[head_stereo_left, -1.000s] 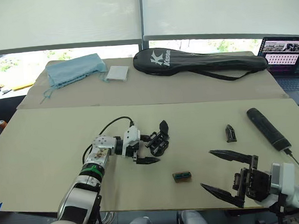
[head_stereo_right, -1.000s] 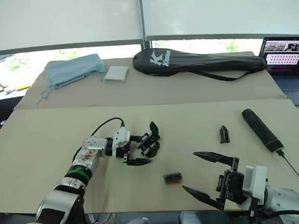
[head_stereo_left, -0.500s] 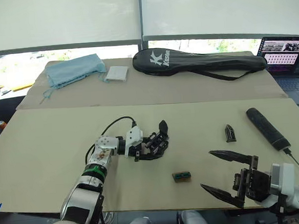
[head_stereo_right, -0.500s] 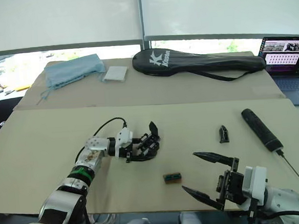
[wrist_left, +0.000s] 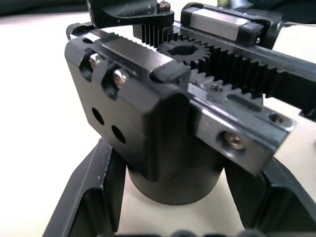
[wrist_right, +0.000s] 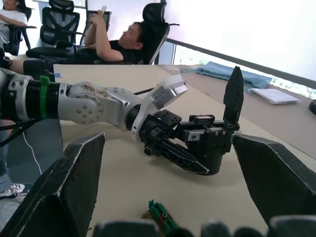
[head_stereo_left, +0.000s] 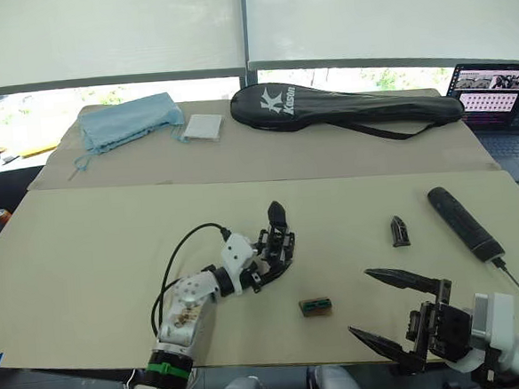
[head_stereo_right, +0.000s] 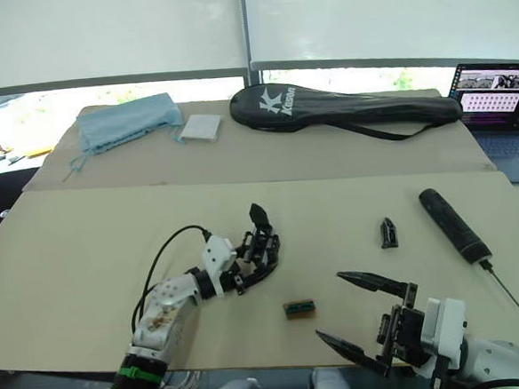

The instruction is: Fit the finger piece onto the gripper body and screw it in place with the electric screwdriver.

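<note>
My left gripper (head_stereo_left: 266,267) is clamped on the gripper body (head_stereo_left: 276,247) at frame centre, while the finger piece (head_stereo_left: 399,230) lies centre-right, apparently pointing up-frame, nearer my spread right gripper (head_stereo_left: 385,315).

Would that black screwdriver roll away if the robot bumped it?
Probably yes. The electric screwdriver is a smooth round wand lying flat on the table, with nothing beside it to stop it. It looks stiff and fairly heavy, so it likely wouldn't bend. Its thin bit could get knocked.
</note>
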Motion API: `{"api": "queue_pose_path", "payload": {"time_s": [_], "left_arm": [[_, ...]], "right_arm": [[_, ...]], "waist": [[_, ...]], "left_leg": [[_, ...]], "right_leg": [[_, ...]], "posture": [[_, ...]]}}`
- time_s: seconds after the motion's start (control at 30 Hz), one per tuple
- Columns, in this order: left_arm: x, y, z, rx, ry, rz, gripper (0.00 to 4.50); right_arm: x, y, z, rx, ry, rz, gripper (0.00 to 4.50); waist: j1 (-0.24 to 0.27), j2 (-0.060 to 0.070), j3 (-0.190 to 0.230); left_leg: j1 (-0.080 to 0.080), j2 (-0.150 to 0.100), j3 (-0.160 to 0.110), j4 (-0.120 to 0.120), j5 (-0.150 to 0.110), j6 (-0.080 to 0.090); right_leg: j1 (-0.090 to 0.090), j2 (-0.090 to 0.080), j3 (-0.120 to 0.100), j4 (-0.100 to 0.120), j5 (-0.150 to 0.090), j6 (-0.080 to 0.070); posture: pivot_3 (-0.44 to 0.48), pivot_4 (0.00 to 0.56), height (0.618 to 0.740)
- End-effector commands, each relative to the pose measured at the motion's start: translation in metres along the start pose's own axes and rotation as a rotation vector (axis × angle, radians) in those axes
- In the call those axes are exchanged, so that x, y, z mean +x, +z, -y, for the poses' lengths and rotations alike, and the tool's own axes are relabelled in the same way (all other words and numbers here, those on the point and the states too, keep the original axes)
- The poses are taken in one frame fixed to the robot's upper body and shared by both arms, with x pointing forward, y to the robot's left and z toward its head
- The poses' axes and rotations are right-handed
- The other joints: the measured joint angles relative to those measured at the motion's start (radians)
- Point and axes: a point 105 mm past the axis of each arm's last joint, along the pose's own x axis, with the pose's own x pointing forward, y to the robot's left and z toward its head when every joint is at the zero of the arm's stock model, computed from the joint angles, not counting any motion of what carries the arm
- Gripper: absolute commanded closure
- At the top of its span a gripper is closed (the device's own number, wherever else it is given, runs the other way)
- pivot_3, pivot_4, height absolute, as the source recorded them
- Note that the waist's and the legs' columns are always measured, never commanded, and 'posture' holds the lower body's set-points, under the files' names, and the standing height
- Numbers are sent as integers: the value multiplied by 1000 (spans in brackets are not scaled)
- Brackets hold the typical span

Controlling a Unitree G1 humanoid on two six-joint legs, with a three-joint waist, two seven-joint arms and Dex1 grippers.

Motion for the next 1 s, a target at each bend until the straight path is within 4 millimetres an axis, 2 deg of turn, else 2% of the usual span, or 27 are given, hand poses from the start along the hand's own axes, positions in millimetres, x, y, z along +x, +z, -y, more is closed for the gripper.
{"api": "queue_pose_path", "payload": {"time_s": [0.03,0.47,0.53,0.6,0.63,0.73,0.83,1.0], "left_arm": [[10,24,6,51,32,59,2172],[21,15,14,33,36,10,2172],[17,10,12,23,29,-5,1147],[12,5,11,6,11,-24,340],[10,4,10,4,8,-27,84],[0,-1,6,5,-19,-49,84],[-10,-3,-9,-6,-32,-61,84],[-19,-1,-23,-10,-178,-76,84]], "right_arm": [[2,15,0,-41,30,34,0],[4,15,-4,-25,34,33,0],[6,15,-2,-31,33,38,0],[6,16,-2,-33,33,39,0],[6,15,-2,-32,32,38,0],[5,14,-1,-33,27,37,0],[5,13,0,-35,22,36,0],[4,9,0,-35,14,36,0]], "waist": [[0,0,0],[2,0,0],[2,0,0],[1,0,0],[1,0,0],[-2,1,0],[-7,1,0],[-7,1,-1]], "left_leg": [[0,0,0,0,0,0],[0,0,0,0,0,-1],[0,0,0,0,0,-1],[0,0,0,-1,0,-1],[0,0,0,0,0,-1],[1,0,0,-1,0,-1],[1,1,0,-1,0,-2],[2,1,0,-1,1,-3]], "right_leg": [[0,0,0,0,0,0],[0,0,0,0,0,0],[0,0,0,0,0,0],[0,0,0,0,0,0],[0,0,0,0,0,0],[0,0,0,0,0,0],[0,0,0,1,0,0],[0,1,-1,2,0,0]], "posture": [[0,150,740],[0,150,740],[0,150,740],[0,150,740],[0,150,740],[0,150,740],[0,150,740],[0,150,740]]}}
